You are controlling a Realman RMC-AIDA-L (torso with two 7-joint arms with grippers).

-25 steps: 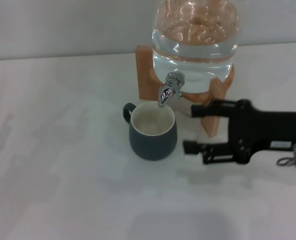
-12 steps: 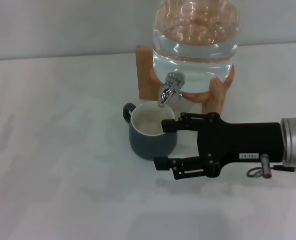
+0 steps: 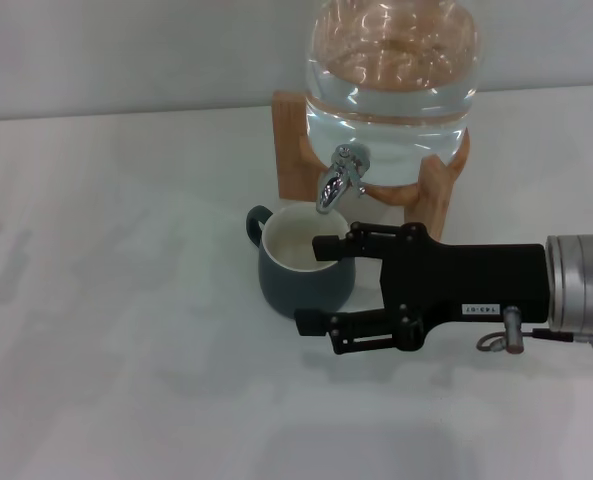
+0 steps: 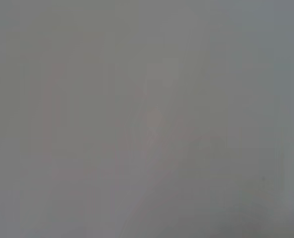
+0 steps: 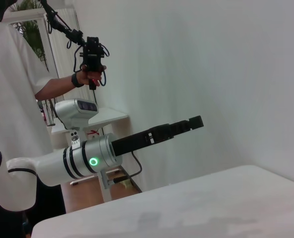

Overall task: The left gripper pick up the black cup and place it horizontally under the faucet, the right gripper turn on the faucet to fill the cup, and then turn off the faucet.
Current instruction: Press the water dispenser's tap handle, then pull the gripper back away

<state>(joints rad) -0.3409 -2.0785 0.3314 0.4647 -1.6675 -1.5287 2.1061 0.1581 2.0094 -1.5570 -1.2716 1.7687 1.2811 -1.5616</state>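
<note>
Status: the black cup [image 3: 306, 275] stands upright on the worktop [image 3: 126, 300] with its mouth just below the spout of the faucet [image 3: 338, 178], so I judge the placing step done. Left to do: open the faucet, fill, close it. My right pincer [image 3: 309, 284] reaches in from the right side of the head view, jaws apart, clamped on nothing. Its upper finger lies across the cup's rim in the picture and its lower finger sits in front of the cup's base; I can't tell if either touches the cup. It hangs below the faucet lever, not on it, so the turn-on step isn't started as far as I can judge. My left pincer [image 5: 181, 126] is out of the head view; the right wrist view shows it far off from the side, held in the air on its white arm with the green light, gripping nothing, and I can't tell if its fingers are apart or together. The left wrist view is a blank grey and shows nothing usable. Cup: rounded, dark grey-green outside, cream-white inside, small loop handle pointing to the robot's left, away from the jar. Inside looks pale and dry; no water stream visible. The jar [image 3: 391, 75] is clear glass, holds water, and sits on a wooden stand [image 3: 296, 150].
</note>
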